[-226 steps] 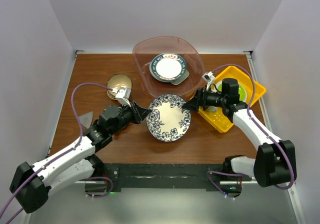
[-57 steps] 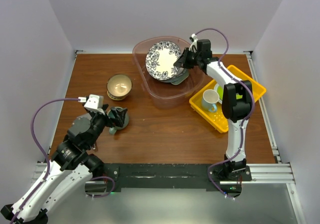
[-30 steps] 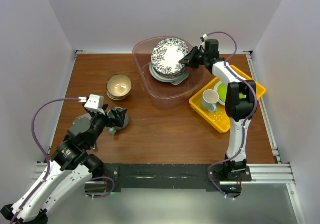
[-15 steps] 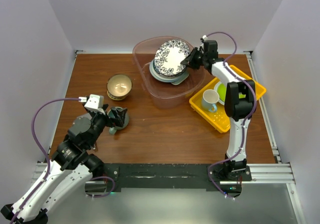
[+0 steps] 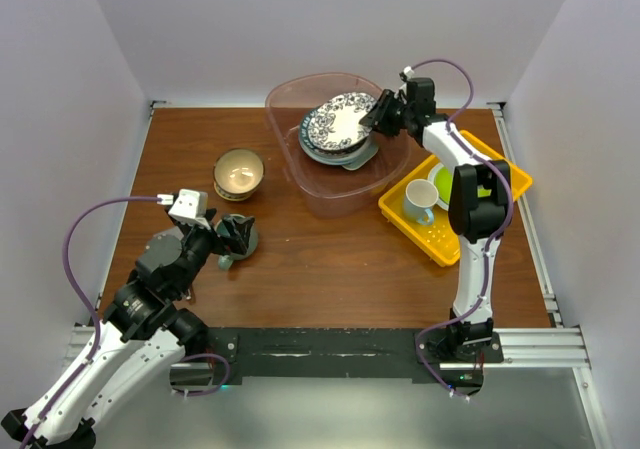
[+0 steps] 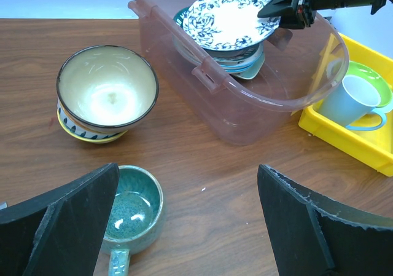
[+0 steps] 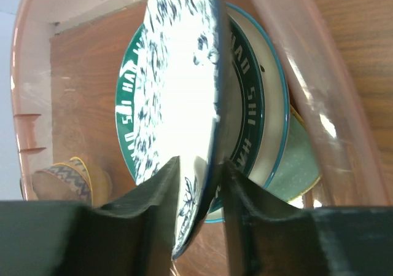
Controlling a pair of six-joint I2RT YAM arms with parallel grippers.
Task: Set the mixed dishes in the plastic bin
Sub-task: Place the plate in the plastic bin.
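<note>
top: blue floral plate [image 5: 340,121] leans tilted on stacked plates [image 5: 322,146] inside plastic bin [image 5: 335,194], right gripper [image 5: 378,119] at its rim | left wrist: left gripper [image 6: 187,177] spread wide, empty, teal mug [image 6: 132,211] just beside | right wrist: fingers [image 7: 153,214] astride plate rim, clamped or loose I cannot tell

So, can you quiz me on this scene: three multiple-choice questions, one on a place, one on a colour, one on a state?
1. Where is the floral plate? A on a shelf; B in the plastic bin, atop the stacked plates; C on the floor.
2. What colour is the tray holding the white mug? A yellow; B purple; C black.
3. How is the left pincer? A shut on a spoon; B shut on a cloth; C open, empty.
Answers: B, it lies inside the bin's walls; A, the tray is bright yellow; C, its jaws stand wide apart, holding nothing.
</note>
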